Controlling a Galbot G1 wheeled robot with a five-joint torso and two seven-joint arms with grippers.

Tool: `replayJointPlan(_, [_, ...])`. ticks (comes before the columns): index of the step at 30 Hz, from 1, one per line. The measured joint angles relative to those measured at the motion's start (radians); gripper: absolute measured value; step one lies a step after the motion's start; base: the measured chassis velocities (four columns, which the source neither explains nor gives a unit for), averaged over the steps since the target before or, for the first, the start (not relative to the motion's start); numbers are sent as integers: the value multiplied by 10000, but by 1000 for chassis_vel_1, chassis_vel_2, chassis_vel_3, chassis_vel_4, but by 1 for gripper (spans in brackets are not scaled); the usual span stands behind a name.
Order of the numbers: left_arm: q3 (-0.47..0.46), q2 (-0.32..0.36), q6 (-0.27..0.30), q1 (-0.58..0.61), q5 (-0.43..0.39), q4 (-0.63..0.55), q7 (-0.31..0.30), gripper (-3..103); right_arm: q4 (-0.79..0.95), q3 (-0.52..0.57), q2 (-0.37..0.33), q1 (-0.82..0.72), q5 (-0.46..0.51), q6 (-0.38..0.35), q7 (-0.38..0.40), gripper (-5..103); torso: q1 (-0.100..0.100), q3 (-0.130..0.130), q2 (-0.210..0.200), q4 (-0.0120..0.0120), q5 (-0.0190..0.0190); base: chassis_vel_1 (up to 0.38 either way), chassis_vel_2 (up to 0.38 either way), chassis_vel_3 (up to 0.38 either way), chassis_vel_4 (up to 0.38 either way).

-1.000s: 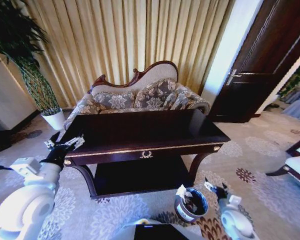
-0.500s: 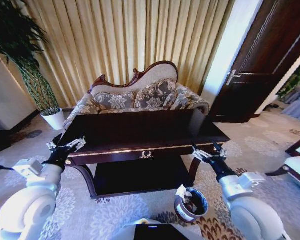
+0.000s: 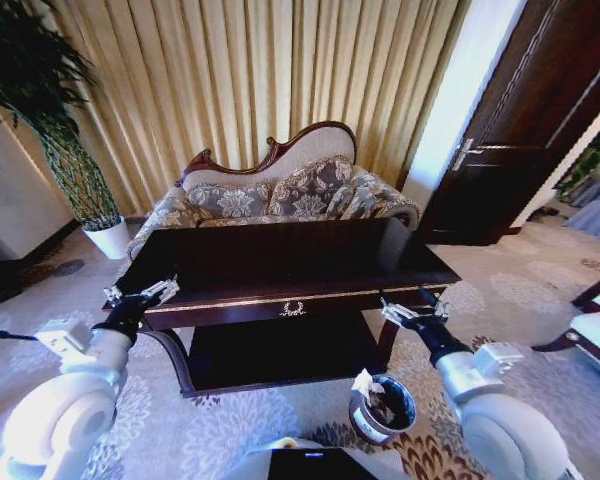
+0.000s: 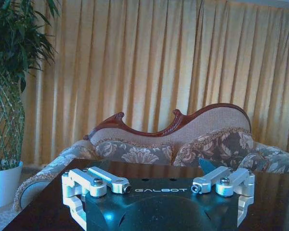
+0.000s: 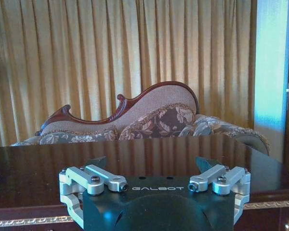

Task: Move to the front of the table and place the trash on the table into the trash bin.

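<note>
The dark reddish-brown table (image 3: 280, 262) stands straight ahead, its glossy top (image 5: 135, 154) mirroring the sofa. On the carpet by its front right leg sits the small round trash bin (image 3: 365, 425). A white crumpled wad of trash (image 3: 362, 384) rests at the bin's rim, with more pieces inside. My left gripper (image 3: 140, 296) hovers at the table's front left corner, open and holding nothing (image 4: 156, 169). At the front right corner, above the bin, my right gripper (image 3: 412, 310) is also open with nothing between its fingers (image 5: 153, 166).
A patterned sofa (image 3: 280, 195) stands behind the table before gold curtains. A white plant pot (image 3: 110, 238) is at the back left and a dark door (image 3: 540, 130) at the right. A dark chair edge (image 3: 595, 330) shows at far right. Patterned carpet surrounds the table.
My right arm rose from low beside the bin to the table's front right corner, then held nearly still. The left gripper edged slightly toward the table's front left corner.
</note>
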Motion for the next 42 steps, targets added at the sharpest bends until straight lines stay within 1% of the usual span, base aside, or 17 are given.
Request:
replayJointPlan(27, [98,-120,-12,43,258,-1,14,100,-55,61,56,-10,-3,90,54,100,-1,0,1,0,0,172,-171,-168,182])
replayJointPlan(30, [99,-117,-14,46,259,-1,18,100,-58,59,73,-11,-6,93,54,100,-2,0,0,3,-2,235,-206,-235,231])
replayJointPlan(32, [99,-114,-15,46,259,-1,19,100,-58,59,74,-12,-8,95,54,100,-2,-1,1,3,-2,225,-198,-207,209])
replayJointPlan(34, [99,-113,-17,38,260,-1,24,100,-60,62,68,-15,-11,97,54,100,-5,-2,1,-3,0,214,-228,-199,210])
replayJointPlan(42, [133,-159,-22,27,260,-1,38,100,-65,75,63,-42,-15,101,54,100,-3,0,0,2,1,199,-198,-189,211])
